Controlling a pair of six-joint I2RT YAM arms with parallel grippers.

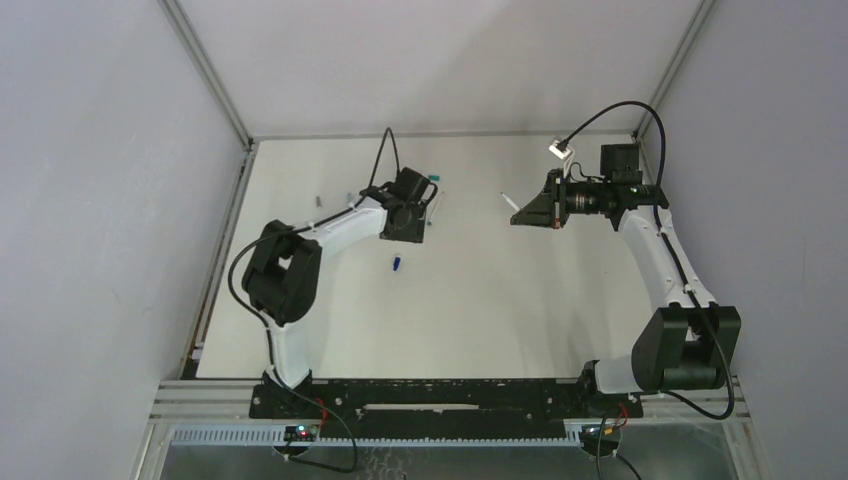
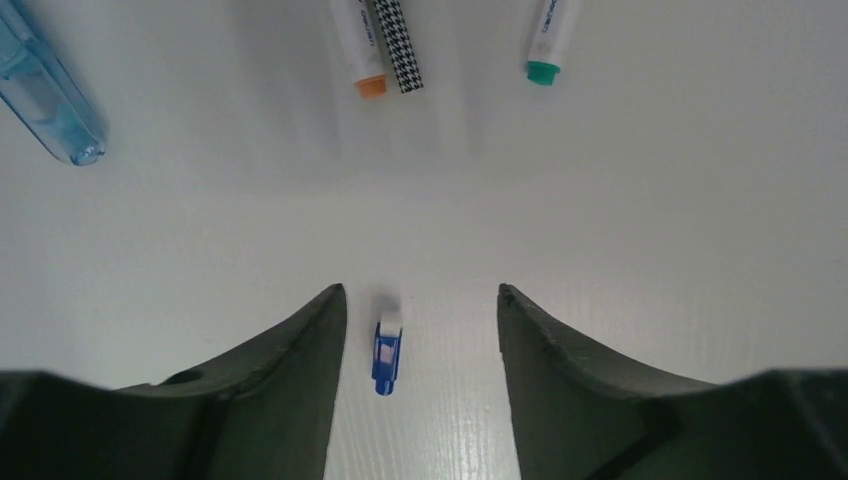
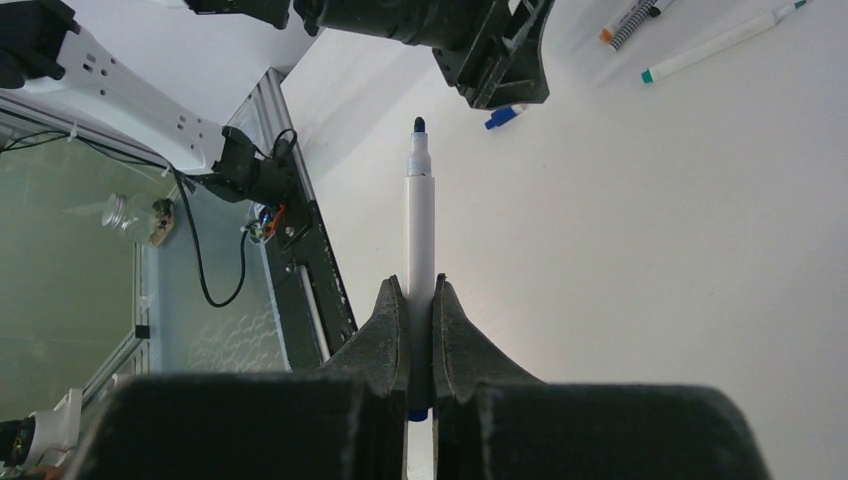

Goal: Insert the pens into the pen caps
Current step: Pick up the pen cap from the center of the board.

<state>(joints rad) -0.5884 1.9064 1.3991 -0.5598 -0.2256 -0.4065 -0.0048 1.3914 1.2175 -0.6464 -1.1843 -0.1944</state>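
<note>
A small blue pen cap [image 2: 387, 350] lies on the white table between the fingers of my left gripper [image 2: 420, 295], which is open and hovers above it, touching nothing. The cap also shows in the top view [image 1: 397, 264], just near of the left gripper [image 1: 408, 228]. My right gripper [image 3: 420, 285] is shut on a white pen [image 3: 420, 220] with a dark blue tip that points away from the jaws toward the left gripper. In the top view the right gripper [image 1: 522, 213] holds this pen [image 1: 509, 201] above the table's right middle.
Beyond the cap lie an orange-tipped white pen [image 2: 365, 45], a houndstooth-patterned pen [image 2: 400, 45], a teal-tipped white pen [image 2: 550, 40] and a thick light-blue pen [image 2: 45, 95]. Small pieces [image 1: 318, 200] lie at the far left. Enclosure walls stand on three sides.
</note>
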